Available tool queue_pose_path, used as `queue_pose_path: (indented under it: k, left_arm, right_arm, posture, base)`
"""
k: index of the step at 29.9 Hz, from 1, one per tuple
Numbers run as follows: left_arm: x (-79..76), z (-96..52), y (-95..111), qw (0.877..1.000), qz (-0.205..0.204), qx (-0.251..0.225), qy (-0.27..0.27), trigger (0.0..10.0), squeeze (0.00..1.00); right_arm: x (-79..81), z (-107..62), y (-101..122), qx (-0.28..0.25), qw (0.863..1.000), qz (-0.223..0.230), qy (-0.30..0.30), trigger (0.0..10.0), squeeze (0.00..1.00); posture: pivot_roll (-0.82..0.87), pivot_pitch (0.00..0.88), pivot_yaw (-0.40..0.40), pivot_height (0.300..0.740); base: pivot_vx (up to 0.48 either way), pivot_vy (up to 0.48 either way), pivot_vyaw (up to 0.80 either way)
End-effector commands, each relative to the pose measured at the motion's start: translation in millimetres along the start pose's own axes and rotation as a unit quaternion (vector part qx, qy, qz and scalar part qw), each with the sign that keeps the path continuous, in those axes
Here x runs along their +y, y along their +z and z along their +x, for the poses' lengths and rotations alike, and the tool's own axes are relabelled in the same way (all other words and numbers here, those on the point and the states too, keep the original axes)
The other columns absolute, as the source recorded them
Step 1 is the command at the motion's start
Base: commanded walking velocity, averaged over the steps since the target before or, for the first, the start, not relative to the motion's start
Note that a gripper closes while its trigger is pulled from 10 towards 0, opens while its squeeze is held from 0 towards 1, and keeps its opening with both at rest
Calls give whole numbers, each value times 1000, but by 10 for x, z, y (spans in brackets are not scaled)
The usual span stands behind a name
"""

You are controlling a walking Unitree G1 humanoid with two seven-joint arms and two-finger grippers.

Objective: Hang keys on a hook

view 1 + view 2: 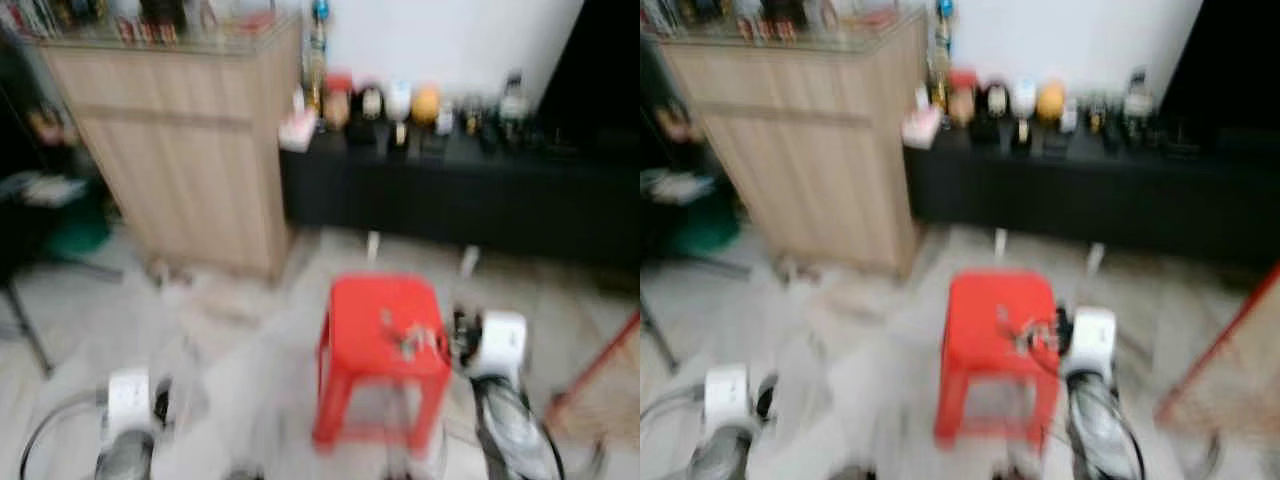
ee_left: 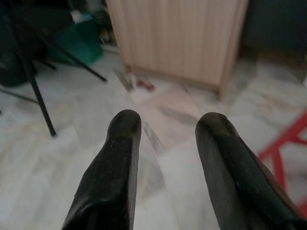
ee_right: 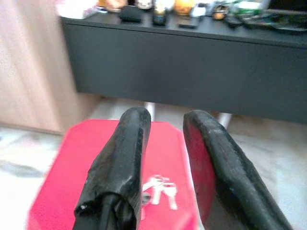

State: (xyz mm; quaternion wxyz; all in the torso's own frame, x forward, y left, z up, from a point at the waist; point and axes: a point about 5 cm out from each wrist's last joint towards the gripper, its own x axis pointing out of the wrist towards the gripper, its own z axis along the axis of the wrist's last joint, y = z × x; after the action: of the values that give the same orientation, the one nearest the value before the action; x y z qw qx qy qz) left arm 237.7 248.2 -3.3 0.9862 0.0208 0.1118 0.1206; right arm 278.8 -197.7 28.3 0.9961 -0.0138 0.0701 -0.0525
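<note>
Taking the red stool (image 1: 383, 345) as the marker, the left gripper (image 2: 165, 139) is hanging well off to the stool's left, low over the pale marble floor (image 1: 240, 370), its two black fingers (image 2: 115, 163) standing wide apart with nothing between them. Beyond it, the light wooden cabinet (image 1: 190, 150) is standing to the stool's left and farther back, with a green bin (image 2: 81, 40) and dark stand legs (image 2: 38, 96) beside it.

On the stool's top, toward its right side, the keys (image 1: 408, 336) are lying in a small silvery bunch. The head views are blurring here, so the bunch is showing only as a smudge; the right wrist view is giving it more plainly (image 3: 160, 189).

The right gripper (image 3: 165, 124) is hovering just at the stool's right edge, above the seat, its fingers (image 3: 122, 163) parted by a moderate gap and gripping nothing, the keys lying below them.

Behind the stool a long black sideboard (image 1: 470, 190) is running along the white wall (image 1: 440, 40), carrying a row of small bottles and jars (image 1: 400, 105).
</note>
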Motion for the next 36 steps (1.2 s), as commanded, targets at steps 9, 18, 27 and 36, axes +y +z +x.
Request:
queue_pose_path:
  k: [9,18,27,36]
  left_arm:
    - [39,-148,-14,999,-15,-27,-15,10000,0]
    - [-8,-191,-133,999,-22,10,-30,10000,0]
    - [-53,-194,-162,999,-26,23,-41,10000,0]
    - [-67,-198,-188,998,-27,35,-37,10000,0]
  right_arm:
    - [-7,-23,-21,5,1000,3,4,10000,0]
    - [6,-38,-60,21,1000,-9,10,10000,0]
    - [29,-54,-72,18,1000,-5,22,10000,0]
    - [55,-101,-149,33,999,7,28,10000,0]
  posture:
    - [27,0,-46,656]
    - [10,0,-45,656]
    - [9,0,-48,610]
    - [15,0,-47,610]
  base:
    - [0,0,0]
    - [0,0,0]
    - [0,0,0]
    - [0,0,0]
